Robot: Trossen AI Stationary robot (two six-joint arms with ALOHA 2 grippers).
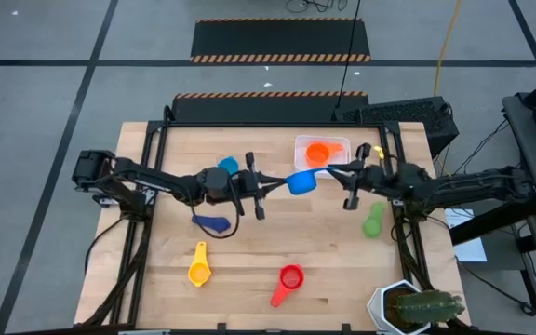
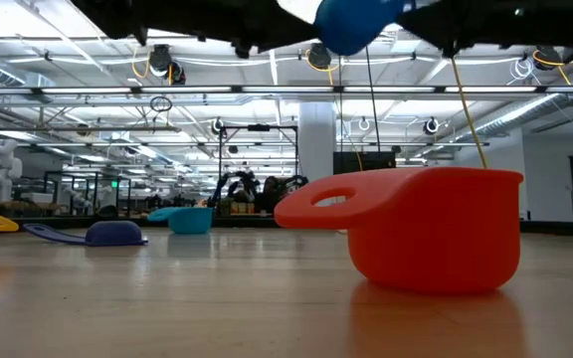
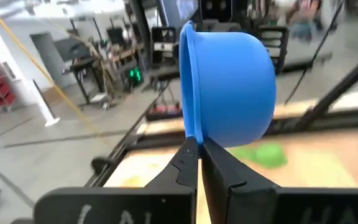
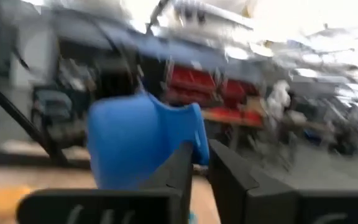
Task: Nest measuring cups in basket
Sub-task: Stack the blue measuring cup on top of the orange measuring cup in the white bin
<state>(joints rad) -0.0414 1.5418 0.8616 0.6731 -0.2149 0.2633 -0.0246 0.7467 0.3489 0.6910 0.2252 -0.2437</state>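
Note:
A blue measuring cup (image 1: pixel 302 181) hangs in the air over the table's middle, between both grippers. My left gripper (image 3: pixel 199 146) is shut on it from the left. My right gripper (image 4: pixel 199 152) stands just to its right with a narrow gap; the cup's flat handle (image 4: pixel 191 134) reaches between its fingertips. The white basket (image 1: pixel 338 141) sits at the far edge, just right of the middle, with the orange cup (image 1: pixel 318 153) inside. On the table lie the light blue (image 1: pixel 228 166), navy (image 1: pixel 214 224), yellow (image 1: pixel 199 270), red (image 1: pixel 289 279) and green (image 1: pixel 373 221) cups. My left gripper pinches a thin edge (image 3: pixel 193 138) of the blue cup, in line with its rim, between its two fingers. The fingers come level from the table's left. The cup is lifted clear, its bowl (image 3: pixel 235 87) on its side beyond the fingertips. My right gripper: whether it touches the handle cannot be told.
A white pot with a cactus (image 1: pixel 415 307) stands at the near right corner. In the low view the red cup (image 2: pixel 416 229) fills the foreground. Bare wood lies between the basket and the near cups.

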